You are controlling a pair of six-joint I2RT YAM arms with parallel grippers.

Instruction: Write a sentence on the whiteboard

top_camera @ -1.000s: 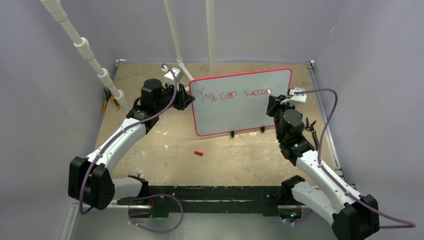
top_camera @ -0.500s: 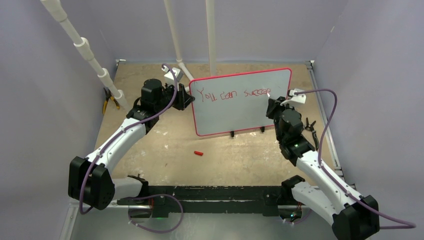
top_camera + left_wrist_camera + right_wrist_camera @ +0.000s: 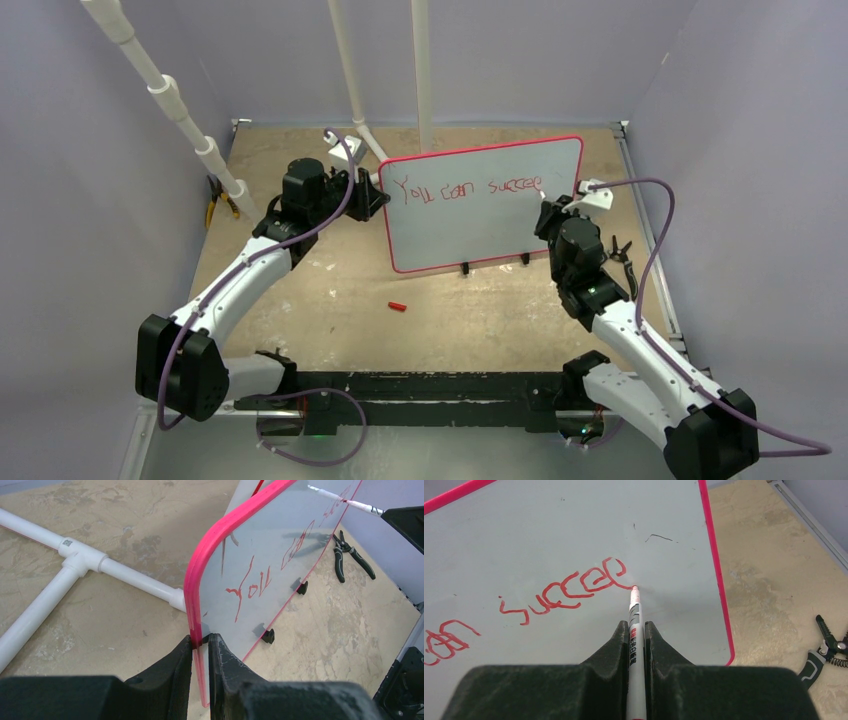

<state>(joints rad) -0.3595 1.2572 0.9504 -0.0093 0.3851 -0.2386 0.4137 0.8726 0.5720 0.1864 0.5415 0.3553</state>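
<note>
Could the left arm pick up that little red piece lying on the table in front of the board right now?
Probably not as it stands: the left gripper is clamped on the edge of the whiteboard. The red piece lies in the open with nothing around it, but letting go might leave the board unsteady.

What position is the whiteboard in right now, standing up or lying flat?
Standing up. The whiteboard rests on its small black feet on the table, and the left gripper pinches its pink edge.
</note>
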